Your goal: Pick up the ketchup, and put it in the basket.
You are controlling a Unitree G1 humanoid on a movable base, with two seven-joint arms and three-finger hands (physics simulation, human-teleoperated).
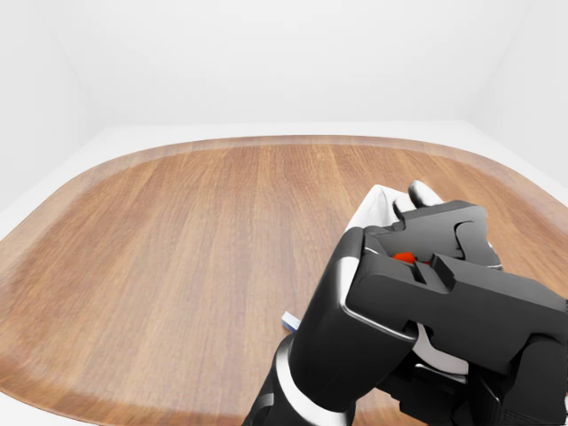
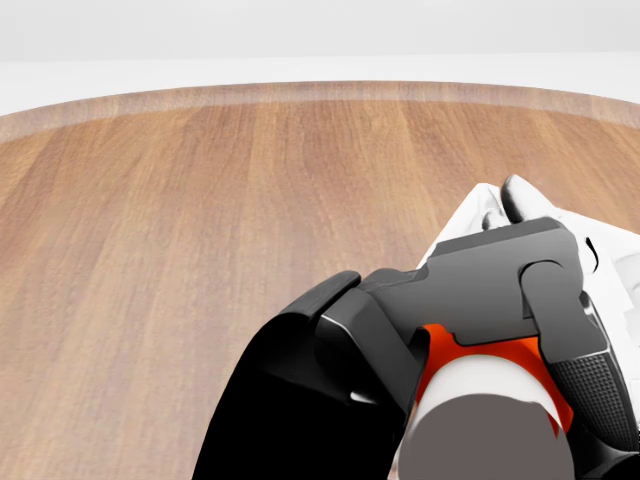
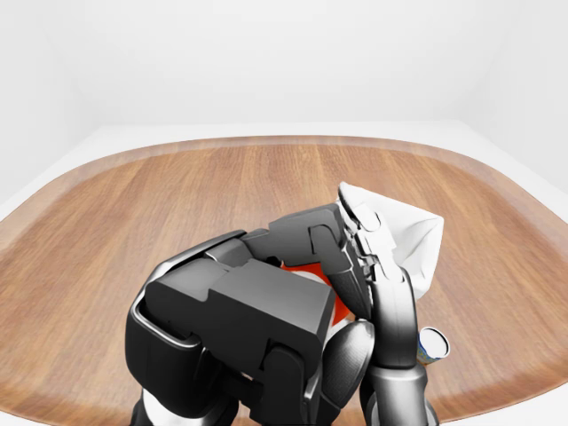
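Head view alone showed the ketchup point(image 2: 487, 400) plainly: red body, pale end toward camera, left hand point(image 2: 470, 300) fingers clamped round it, over the basket's point(image 2: 480, 215) white liner at right. Right-eye view best showed the right hand point(image 3: 386, 293), upright beside it; finger state indeterminate. No legible label. Wooden table point(image 1: 177, 231).

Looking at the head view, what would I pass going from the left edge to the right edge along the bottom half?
Bare wooden table → the robot's dark left hand → the ketchup it grips → the white basket liner at the right edge.
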